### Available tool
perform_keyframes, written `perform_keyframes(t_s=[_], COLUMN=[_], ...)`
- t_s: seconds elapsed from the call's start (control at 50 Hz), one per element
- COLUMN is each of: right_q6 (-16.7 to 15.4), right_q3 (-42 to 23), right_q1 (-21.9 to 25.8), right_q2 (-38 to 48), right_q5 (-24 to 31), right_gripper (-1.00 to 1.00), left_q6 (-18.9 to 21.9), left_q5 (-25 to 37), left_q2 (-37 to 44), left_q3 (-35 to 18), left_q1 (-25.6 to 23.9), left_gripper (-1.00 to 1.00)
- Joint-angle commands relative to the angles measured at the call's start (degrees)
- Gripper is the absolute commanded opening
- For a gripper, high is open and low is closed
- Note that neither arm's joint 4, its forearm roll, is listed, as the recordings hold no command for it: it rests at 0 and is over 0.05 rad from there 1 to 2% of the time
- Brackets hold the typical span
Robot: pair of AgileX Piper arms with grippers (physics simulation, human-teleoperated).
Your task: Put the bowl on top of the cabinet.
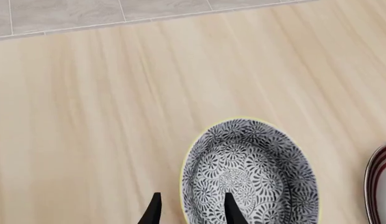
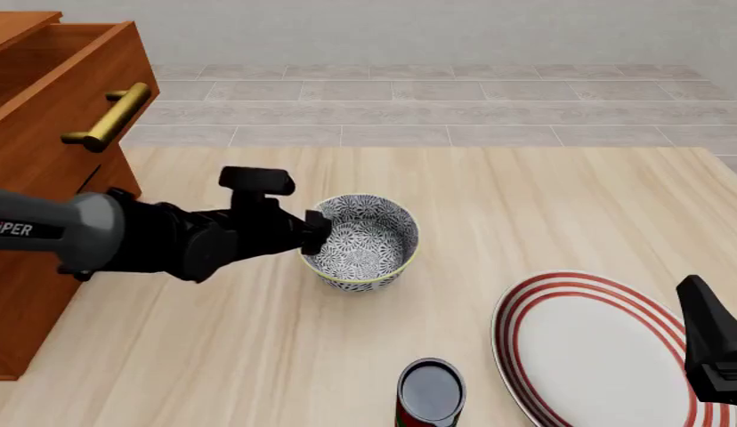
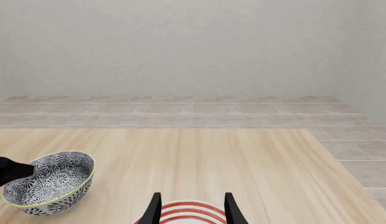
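The bowl [image 2: 361, 241] is tipped, its rim slanting, at the left gripper over the light wooden table [image 2: 559, 213], near its middle and apart from the cabinet [image 2: 42, 160], which rises at the table's left edge with one drawer pulled out and a brass bar handle [image 2: 108, 116] showing; the cabinet's top is cut off by the frame. A white plate [image 2: 600, 351] with red rings lies to the bowl's right and nearer the camera, well apart from it; a dark can [image 2: 431, 393], cut off at the bottom edge, stands just beside the plate's left rim. The left gripper [image 1: 191, 210] straddles the bowl's left wall at a narrow gap, one finger inside and one outside; whether the fingers press the rim cannot be told. The left arm's grey sleeve reads "PIPER". The right gripper [image 3: 191, 207] hangs above the plate, its fingers parted and holding nothing; in the front view only a dark part of it shows at the right edge.
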Motion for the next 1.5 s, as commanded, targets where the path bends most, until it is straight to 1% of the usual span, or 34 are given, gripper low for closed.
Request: perform_keyframes(t_s=[0.02,0.08,0.6,1.12,1.14,1.16,1.18,1.2,1.26,1.28,1.3,1.32,1.36,1.38,1.48,1.5], right_q6=[0.0,-0.01,0.0,0.01,0.0,0.0,0.0,0.0,0.0,0.0,0.0,0.0,-0.01,-0.01,0.0,0.01], right_q3=[0.0,0.0,0.0,0.0,0.0,0.0,0.0,0.0,0.0,0.0,0.0,0.0,0.0,0.0,0.0,0.0], right_q1=[0.01,0.0,-0.01,-0.01,-0.01,0.0,0.0,0.0,0.0,-0.01,0.0,-0.01,0.0,0.0,0.0,-0.01], right_q2=[-0.01,0.0,0.0,0.0,0.01,0.0,0.0,-0.01,0.0,0.0,0.0,0.0,0.0,0.01,-0.01,0.01], right_q5=[0.0,0.0,0.0,0.0,0.0,0.0,0.0,0.0,0.0,0.0,0.0,0.0,0.0,0.0,0.0,0.0], right_gripper=[1.0,1.0,1.0,1.0,1.0,1.0,1.0,1.0,1.0,1.0,1.0,1.0,1.0,1.0,1.0,1.0], left_q6=[-2.29,-1.33,-2.75,-2.35,-0.09,1.84,-0.64,-0.29,1.11,0.2,1.03,0.5,0.68,0.64,1.31,0.92], left_q5=[-0.17,0.06,0.66,0.61,-0.18,0.57,0.56,0.04,0.05,0.2,0.46,0.54,0.7,1.32,2.05,2.23], left_q2=[1.83,1.75,5.52,9.43,8.54,8.97,9.15,8.01,6.25,5.65,4.58,3.46,3.15,0.58,-3.01,-3.63], left_q3=[-0.43,-0.81,-3.62,-5.84,-5.75,-6.54,-5.78,-4.85,-4.46,-4.14,-4.06,-3.31,-3.28,-2.42,-1.38,-1.13], left_q1=[-0.73,-0.3,0.78,1.1,2.48,3.81,2.26,2.03,2.45,2.05,2.49,1.54,1.68,1.13,0.73,0.46], left_gripper=[1.0,1.0,1.0,1.0,1.0,-1.0,-1.0,-1.0,-1.0,-1.0,-1.0,-1.0,-1.0,-1.0,-1.0,-1.0])
